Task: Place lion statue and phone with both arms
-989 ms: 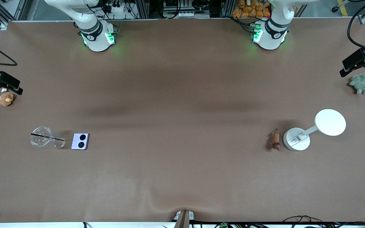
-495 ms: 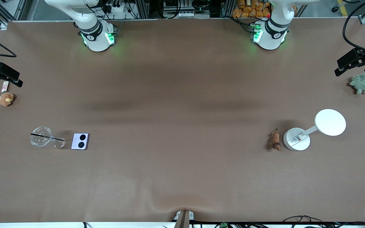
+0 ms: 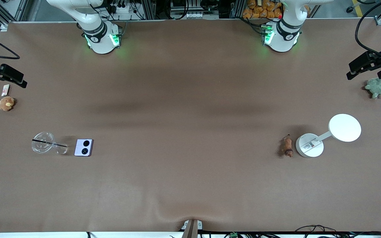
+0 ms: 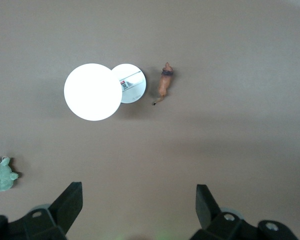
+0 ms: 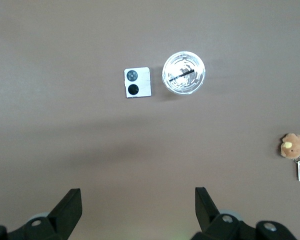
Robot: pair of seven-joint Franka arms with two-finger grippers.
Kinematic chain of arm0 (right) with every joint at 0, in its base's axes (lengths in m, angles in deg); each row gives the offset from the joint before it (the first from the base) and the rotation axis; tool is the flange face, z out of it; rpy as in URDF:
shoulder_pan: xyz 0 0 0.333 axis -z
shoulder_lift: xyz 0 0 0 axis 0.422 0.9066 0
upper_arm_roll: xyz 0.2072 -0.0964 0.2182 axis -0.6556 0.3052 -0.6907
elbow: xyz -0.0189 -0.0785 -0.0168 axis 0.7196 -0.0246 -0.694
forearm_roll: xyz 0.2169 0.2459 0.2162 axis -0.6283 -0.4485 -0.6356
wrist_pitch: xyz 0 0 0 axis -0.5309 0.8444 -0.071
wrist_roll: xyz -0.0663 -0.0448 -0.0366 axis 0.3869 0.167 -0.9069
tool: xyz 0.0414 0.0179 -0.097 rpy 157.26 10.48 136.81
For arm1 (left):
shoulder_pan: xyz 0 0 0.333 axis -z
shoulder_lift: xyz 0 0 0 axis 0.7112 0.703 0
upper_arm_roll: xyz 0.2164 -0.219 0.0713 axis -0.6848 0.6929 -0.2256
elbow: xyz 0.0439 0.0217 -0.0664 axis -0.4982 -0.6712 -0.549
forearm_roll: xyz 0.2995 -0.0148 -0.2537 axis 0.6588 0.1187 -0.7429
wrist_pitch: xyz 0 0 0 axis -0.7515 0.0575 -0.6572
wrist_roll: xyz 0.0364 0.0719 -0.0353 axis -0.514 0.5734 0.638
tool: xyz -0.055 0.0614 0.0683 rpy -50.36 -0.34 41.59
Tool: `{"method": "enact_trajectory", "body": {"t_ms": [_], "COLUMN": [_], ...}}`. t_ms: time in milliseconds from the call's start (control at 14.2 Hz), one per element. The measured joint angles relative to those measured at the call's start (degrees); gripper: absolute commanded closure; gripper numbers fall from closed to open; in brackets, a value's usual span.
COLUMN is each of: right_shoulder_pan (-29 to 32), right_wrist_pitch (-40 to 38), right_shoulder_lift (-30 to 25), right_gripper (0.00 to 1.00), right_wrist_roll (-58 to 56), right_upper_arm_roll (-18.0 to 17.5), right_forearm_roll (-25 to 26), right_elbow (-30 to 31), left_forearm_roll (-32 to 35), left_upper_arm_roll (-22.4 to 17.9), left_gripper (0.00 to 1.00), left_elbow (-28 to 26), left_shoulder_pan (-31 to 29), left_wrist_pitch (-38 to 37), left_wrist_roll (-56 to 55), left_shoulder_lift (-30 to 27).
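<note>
A white round-headed lamp (image 3: 329, 136) stands on the brown table (image 3: 190, 109) toward the left arm's end, and a green plush toy (image 3: 377, 87) lies farther from the front camera at that end. Toward the right arm's end lie a clear plastic cup with a black straw (image 3: 46, 144) and a tan plush toy (image 3: 6, 103) with a small tag (image 3: 5, 89) near it.

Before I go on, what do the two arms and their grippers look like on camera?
Both arms are glossy white with black joint rings and green lights glowing at their bases. The left gripper and the right gripper have matte black, wedge-shaped fingers. Black cables trail from both wrists.
</note>
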Motion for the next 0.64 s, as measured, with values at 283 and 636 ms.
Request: {"method": "enact_trajectory", "body": {"t_ms": [283, 636], "right_shoulder_pan": [0.0, 0.0], "right_wrist_pitch": [-0.38, -1.25], "right_shoulder_lift": [-0.01, -0.01], "right_gripper": [0.0, 0.0], "right_wrist_roll": [0.33, 0.36], "right_upper_arm_roll": [-0.1, -0.12], "right_forearm_roll": [0.0, 0.0], "right_elbow": [-0.23, -0.23], "left_forearm_roll": [0.0, 0.0], "left_upper_arm_roll": [1.79, 1.21], "left_gripper": [0.0, 0.0], "left_elbow": [-0.26, 0.03], "left_shoulder_pan": [0.04, -0.27], "left_wrist_pitch": [-0.06, -0.06], "left_wrist_roll": [-0.28, -0.11], "left_shoulder_lift": [0.0, 0.0]}}
